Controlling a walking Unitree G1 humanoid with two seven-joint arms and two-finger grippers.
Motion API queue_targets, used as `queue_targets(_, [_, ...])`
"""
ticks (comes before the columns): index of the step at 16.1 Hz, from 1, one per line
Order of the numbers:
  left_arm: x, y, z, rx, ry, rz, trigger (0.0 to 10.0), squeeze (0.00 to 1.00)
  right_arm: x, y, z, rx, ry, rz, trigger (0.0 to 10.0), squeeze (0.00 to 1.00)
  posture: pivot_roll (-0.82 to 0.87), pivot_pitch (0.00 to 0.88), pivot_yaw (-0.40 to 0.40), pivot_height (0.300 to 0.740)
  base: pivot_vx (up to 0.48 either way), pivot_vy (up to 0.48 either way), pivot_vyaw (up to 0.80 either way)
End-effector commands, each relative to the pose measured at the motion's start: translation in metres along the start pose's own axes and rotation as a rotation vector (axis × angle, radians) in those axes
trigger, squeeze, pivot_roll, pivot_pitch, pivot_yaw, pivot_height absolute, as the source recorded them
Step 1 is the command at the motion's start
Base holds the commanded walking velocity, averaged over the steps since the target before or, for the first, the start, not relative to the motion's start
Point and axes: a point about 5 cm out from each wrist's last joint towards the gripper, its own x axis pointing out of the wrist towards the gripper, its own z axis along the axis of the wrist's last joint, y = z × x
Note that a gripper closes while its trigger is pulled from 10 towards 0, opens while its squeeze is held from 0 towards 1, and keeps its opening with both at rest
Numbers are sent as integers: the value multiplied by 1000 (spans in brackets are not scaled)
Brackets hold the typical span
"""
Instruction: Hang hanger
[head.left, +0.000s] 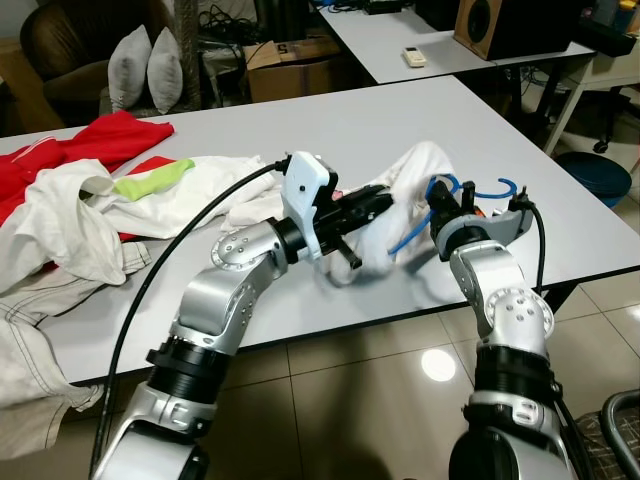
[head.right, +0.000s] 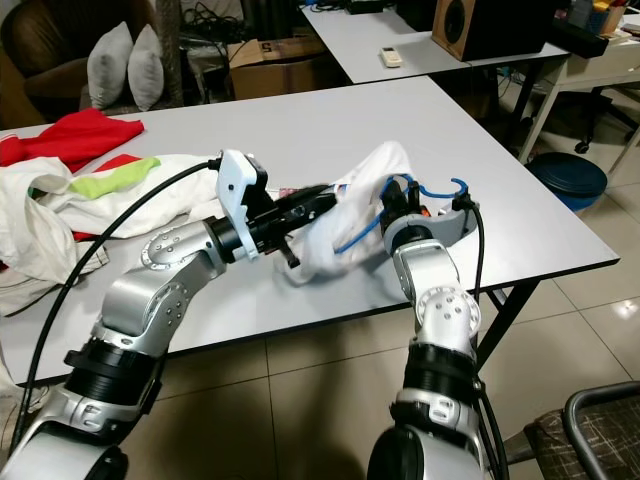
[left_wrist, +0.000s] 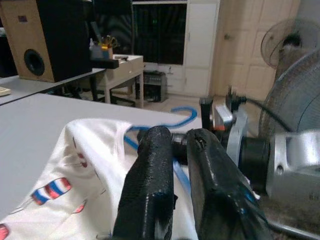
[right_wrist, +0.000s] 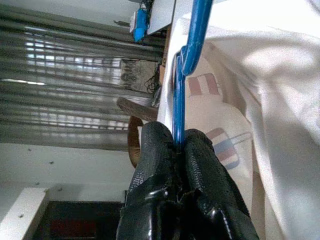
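In the left eye view, the white garment (head.left: 405, 195) on the grey table (head.left: 400, 120) hides most of the blue hanger (head.left: 470, 190), whose hook curls toward 3 o'clock. In the left wrist view, the left gripper (left_wrist: 175, 200) is slightly open by the cloth. In the right wrist view, the right gripper (right_wrist: 180, 170) pinches the hanger's bar, which runs lengthwise out from its fingers.

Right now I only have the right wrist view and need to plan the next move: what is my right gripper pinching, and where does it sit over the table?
Observer: The right gripper is shut on the blue hanger, above the grey table near its front right corner.
Operator: And the left arm?
Observer: The left gripper reaches into the white garment threaded on that hanger.
Operator: Anything else on the table?
Observer: A clothes pile lies at the robot's far left.
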Motion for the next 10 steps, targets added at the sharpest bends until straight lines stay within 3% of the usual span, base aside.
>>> queue_targets(1, [1, 1, 10, -14, -32, -12, 10000, 1000, -2, 1, -23, 61, 51, -2, 10000, 0, -215, 0, 65, 740, 0, 0, 0])
queue_targets(4, [5, -12, 14, -110, -37, -99, 10000, 1000, -1, 4, -25, 69, 55, 3, 10000, 0, -219, 0, 72, 740, 0, 0, 0])
queue_targets(5, [5, -14, 13, -94, -22, -117, 10000, 1000, -1, 4, -26, 68, 56, 2, 10000, 0, -221, 0, 74, 740, 0, 0, 0])
queue_targets(7, [1, -4, 16, -51, -25, -48, 10000, 1000, -3, 4, -25, 58, 59, 8, 10000, 0, -222, 0, 76, 740, 0, 0, 0])
queue_targets(8, [-9, 14, 21, 18, -15, 60, 10000, 1000, -5, 6, -22, 6, 73, 40, 10000, 0, -220, 0, 78, 740, 0, 0, 0])
queue_targets(10, [-26, 33, 21, 114, 31, 175, 10000, 1000, -10, 9, -20, -52, 100, 97, 10000, 0, -220, 0, 80, 740, 0, 0, 0])
